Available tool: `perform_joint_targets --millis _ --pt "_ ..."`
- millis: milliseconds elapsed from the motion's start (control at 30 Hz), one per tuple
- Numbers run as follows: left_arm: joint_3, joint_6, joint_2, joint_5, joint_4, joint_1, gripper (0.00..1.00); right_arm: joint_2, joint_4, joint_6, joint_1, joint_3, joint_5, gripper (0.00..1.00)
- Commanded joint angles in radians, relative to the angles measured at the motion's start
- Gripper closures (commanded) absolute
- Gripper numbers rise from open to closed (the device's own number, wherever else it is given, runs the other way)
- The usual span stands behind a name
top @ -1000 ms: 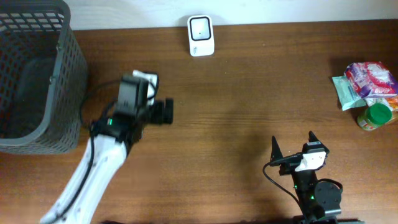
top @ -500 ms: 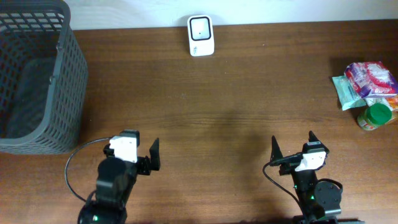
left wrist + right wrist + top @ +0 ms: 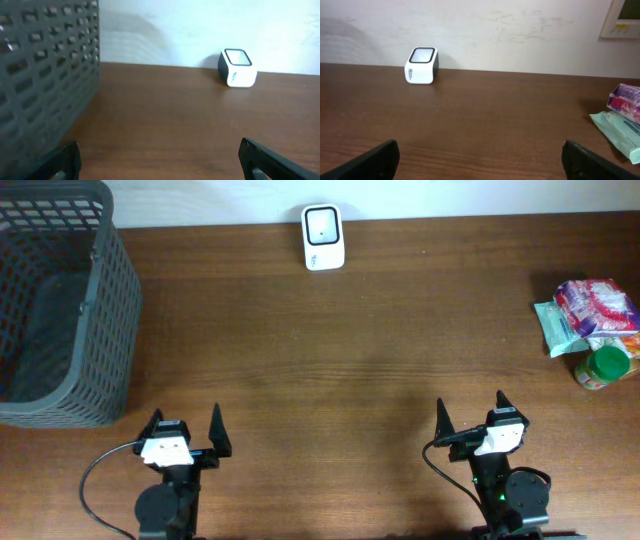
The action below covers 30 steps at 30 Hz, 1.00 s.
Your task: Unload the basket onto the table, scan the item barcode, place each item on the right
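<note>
The white barcode scanner [image 3: 323,237] stands at the table's far edge, its dark window facing up; it also shows in the left wrist view [image 3: 237,67] and the right wrist view [image 3: 422,65]. The items lie at the right edge: a pink packet [image 3: 595,302], a teal pack [image 3: 556,325] and a green-lidded jar [image 3: 603,367]. My left gripper [image 3: 184,420] rests at the front left, open and empty [image 3: 159,150]. Open and empty too, my right gripper [image 3: 470,402] sits at the front right [image 3: 479,147], well short of the items.
A dark grey mesh basket [image 3: 100,360] fills the left end of the table and looms close on the left in the left wrist view [image 3: 45,85]. A pale wall runs behind the table's far edge.
My left arm has pulled back from beside the basket to the front edge of the table, with its gripper open throughout. The right arm has not moved.
</note>
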Motion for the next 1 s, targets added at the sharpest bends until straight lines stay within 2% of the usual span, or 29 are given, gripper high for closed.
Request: perform_joint_targets --millis 0,167,267,967 --pt "-0.005 0.096 -0.031 0.051 -0.009 0.011 0.01 -0.007 -0.002 -0.006 -0.003 -0.008 0.009 0.02" --pt "-0.005 0.135 -0.031 0.045 -0.01 0.01 0.01 -0.007 -0.002 -0.006 -0.003 -0.008 0.009 0.01" --pt "-0.005 0.046 -0.031 0.045 -0.01 0.01 0.01 -0.007 -0.002 -0.006 -0.003 -0.008 0.009 0.01" --pt "-0.005 0.063 -0.031 0.049 -0.005 0.01 0.01 -0.007 -0.002 -0.006 -0.003 -0.008 0.009 0.01"
